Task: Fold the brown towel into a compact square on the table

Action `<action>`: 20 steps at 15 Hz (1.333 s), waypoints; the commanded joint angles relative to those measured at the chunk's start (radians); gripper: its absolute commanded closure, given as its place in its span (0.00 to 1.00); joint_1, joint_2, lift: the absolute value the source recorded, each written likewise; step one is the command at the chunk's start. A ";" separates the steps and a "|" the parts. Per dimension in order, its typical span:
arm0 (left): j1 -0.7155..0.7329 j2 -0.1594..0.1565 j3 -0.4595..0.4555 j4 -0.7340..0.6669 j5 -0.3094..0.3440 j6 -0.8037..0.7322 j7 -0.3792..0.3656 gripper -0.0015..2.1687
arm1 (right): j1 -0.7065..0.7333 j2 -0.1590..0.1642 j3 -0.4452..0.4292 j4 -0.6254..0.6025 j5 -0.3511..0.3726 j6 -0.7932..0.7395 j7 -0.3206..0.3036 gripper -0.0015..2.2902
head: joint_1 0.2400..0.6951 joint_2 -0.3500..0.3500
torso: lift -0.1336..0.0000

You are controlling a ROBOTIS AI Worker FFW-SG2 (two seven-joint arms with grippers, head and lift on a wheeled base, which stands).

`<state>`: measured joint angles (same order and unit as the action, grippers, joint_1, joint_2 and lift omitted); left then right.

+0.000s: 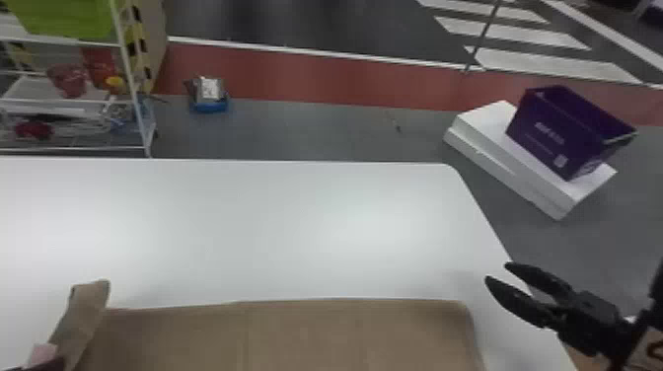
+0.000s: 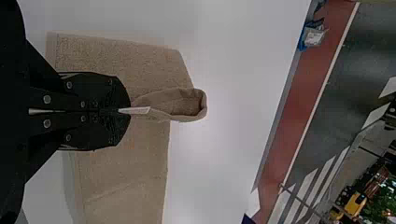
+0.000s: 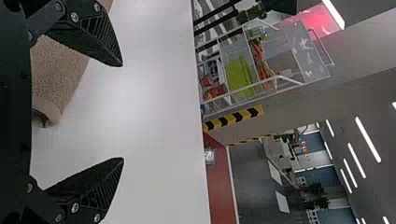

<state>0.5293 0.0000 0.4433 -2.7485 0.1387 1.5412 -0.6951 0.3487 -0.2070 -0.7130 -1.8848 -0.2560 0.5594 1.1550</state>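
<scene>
The brown towel lies spread along the near part of the white table, its far left part raised in a narrow fold. At the bottom left corner, the dark tip of my left gripper is beside a small pale tag. In the left wrist view, my left gripper is shut on the tagged edge of the towel, with a loop of cloth sticking out past its fingertips. My right gripper is open, holding nothing, over the table's right edge beside the towel; in the right wrist view the gripper has its fingers wide apart.
The white table extends beyond the towel to its far edge. Past its right side, a purple bin sits on white boxes on the floor. A wire rack stands behind the table's far left.
</scene>
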 commanded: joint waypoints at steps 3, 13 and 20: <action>-0.103 -0.003 -0.233 -0.004 -0.119 0.030 0.092 0.79 | -0.001 -0.009 -0.002 0.038 -0.011 -0.057 0.006 0.08 | 1.00 0.06 | 0.07; -0.072 -0.003 -0.543 -0.086 -0.146 0.030 0.209 0.79 | -0.037 -0.023 0.058 0.072 0.012 -0.048 -0.009 0.08 | 1.00 0.00 | 0.07; -0.152 -0.003 -0.709 -0.091 -0.179 0.030 0.298 0.79 | -0.031 -0.009 0.124 0.070 -0.023 -0.106 -0.005 0.09 | 1.00 0.00 | 0.07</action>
<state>0.3943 0.0000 -0.2357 -2.8407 -0.0277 1.5609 -0.4079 0.3078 -0.2225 -0.5978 -1.8037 -0.2485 0.4821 1.1476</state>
